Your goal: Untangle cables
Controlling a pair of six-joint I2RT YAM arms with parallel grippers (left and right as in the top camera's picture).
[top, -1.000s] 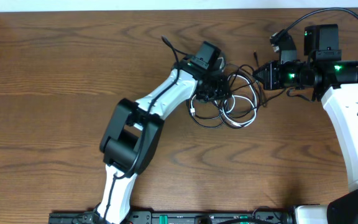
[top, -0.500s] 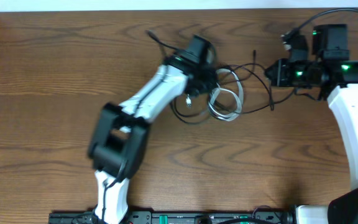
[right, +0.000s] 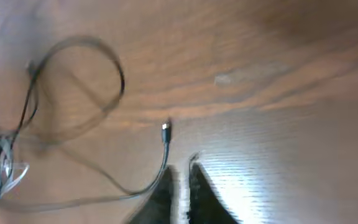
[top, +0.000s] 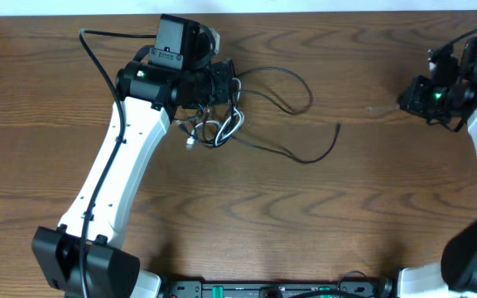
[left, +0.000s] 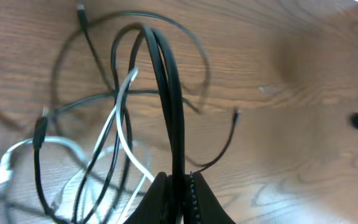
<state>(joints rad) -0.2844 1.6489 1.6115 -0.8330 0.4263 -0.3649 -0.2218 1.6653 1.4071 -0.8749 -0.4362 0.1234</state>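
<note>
Leftward went the left gripper (left: 180, 179), clamped on a black strand (left: 169, 93). From it the cables (top: 222, 126) trail toward the right gripper (top: 407, 98) (barely parted, empty), which has the free plug (right: 165, 128) just ahead.

**Wooden table (top: 305, 215) bearing cables.**
You see a tangle of black and white cables (top: 218, 126) on the brown wood; from the tangle one black cable (top: 305, 160) trails out flat, its plug (top: 339, 127) well apart.
</note>
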